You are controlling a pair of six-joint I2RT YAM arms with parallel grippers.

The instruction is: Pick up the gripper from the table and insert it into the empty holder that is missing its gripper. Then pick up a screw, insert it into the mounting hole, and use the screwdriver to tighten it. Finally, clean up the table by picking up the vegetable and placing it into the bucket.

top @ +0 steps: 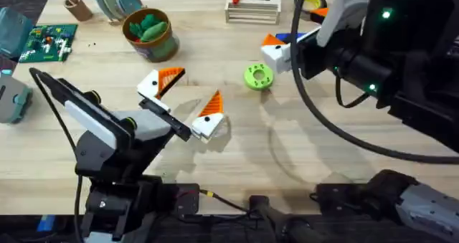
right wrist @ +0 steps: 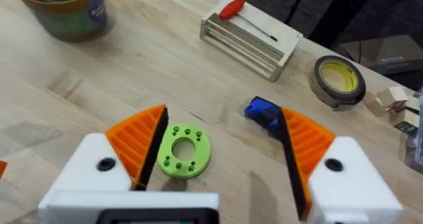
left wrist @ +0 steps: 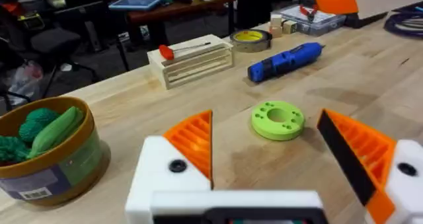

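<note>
Screwdriver (left wrist: 285, 60) loose at one o'clock, likely light, stiff, slick, apt to roll.
Bucket (top: 149, 34) at ten; left gripper (left wrist: 264, 115) spread, empty; disc (top: 258, 77) centre; right gripper (right wrist: 223, 112) released beside tool. Best pinched mid-barrel.

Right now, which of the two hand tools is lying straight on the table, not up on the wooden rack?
The blue screwdriver lies flat on the table; the red-handled tool rests on top of the wooden rack.
</note>
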